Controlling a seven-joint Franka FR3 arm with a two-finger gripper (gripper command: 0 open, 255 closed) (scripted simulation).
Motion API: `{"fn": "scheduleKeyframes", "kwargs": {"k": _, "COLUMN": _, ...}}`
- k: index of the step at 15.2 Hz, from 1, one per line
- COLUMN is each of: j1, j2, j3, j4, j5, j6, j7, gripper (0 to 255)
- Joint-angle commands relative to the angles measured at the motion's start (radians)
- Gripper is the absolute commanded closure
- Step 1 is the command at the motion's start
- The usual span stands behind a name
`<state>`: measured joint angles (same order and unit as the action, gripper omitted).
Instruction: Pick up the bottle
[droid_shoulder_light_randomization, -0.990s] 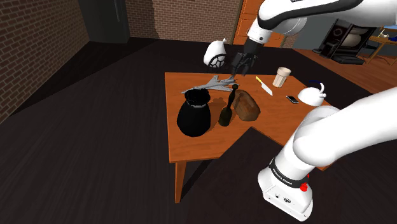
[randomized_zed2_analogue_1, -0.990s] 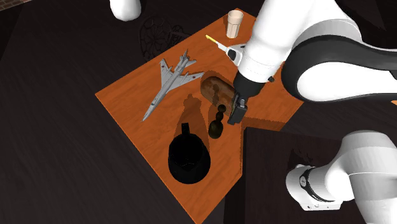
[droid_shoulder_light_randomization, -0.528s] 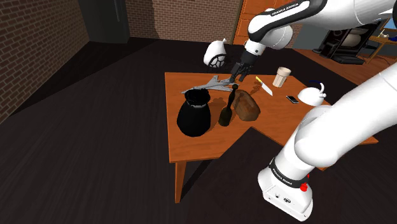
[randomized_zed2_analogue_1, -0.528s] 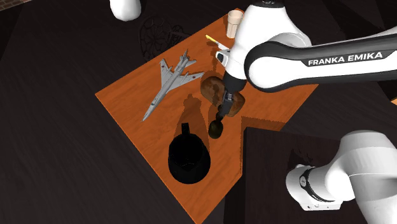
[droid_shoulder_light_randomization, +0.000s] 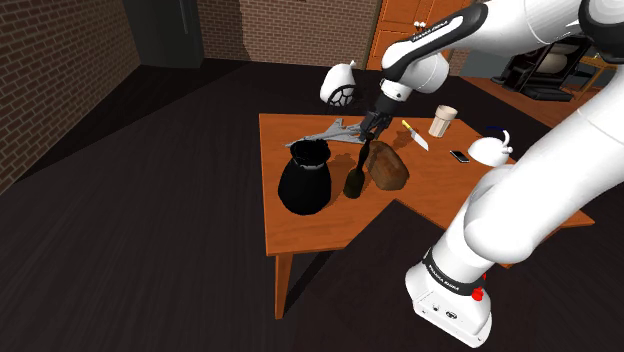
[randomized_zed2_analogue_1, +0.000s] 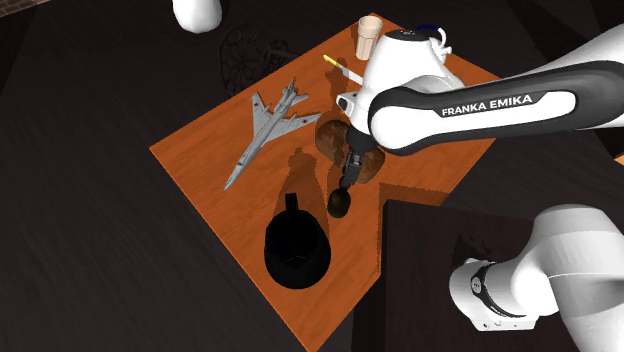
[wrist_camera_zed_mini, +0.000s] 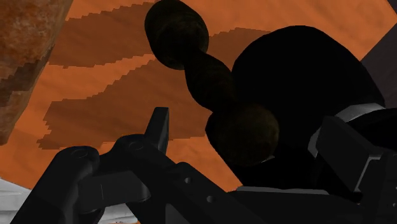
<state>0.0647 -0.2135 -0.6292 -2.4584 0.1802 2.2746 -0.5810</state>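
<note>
A dark bottle (droid_shoulder_light_randomization: 354, 180) with a knobby neck stands upright on the orange table (droid_shoulder_light_randomization: 320, 230), between a black jug (droid_shoulder_light_randomization: 304, 180) and a brown loaf (droid_shoulder_light_randomization: 388, 166). My gripper (droid_shoulder_light_randomization: 369, 127) hangs tilted right above the bottle's top. In the second exterior view the gripper (randomized_zed2_analogue_1: 349, 172) hovers just over the bottle (randomized_zed2_analogue_1: 339, 204). In the wrist view the bottle (wrist_camera_zed_mini: 213, 83) runs up between the fingers, and its near knob sits between them. The gripper (wrist_camera_zed_mini: 251, 137) is open, and neither of its fingers (wrist_camera_zed_mini: 159, 127) touches the bottle.
A grey toy plane (droid_shoulder_light_randomization: 335, 130) lies behind the bottle. A knife (droid_shoulder_light_randomization: 415, 135), a cup (droid_shoulder_light_randomization: 442, 120), a phone (droid_shoulder_light_randomization: 459, 156) and a white teapot (droid_shoulder_light_randomization: 490, 150) stand toward the shoulder view's right. The black jug (wrist_camera_zed_mini: 305, 76) bulks close beside the bottle.
The gripper has come down and toward the bottle's top over the last second, and the arm's upper links have swung across. The fingers have stayed apart. Nothing on the table moved.
</note>
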Motion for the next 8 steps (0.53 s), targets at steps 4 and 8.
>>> {"fn": "scheduleKeyframes", "kwargs": {"k": 4, "j1": 0.004, "j2": 0.015, "j3": -0.005, "j4": -0.005, "j5": 0.013, "j6": 0.017, "j7": -0.013, "gripper": 255}}
{"fn": "scheduleKeyframes", "kwargs": {"k": 8, "j1": 0.004, "j2": 0.015, "j3": -0.005, "j4": -0.005, "j5": 0.013, "j6": 0.017, "j7": -0.013, "gripper": 255}}
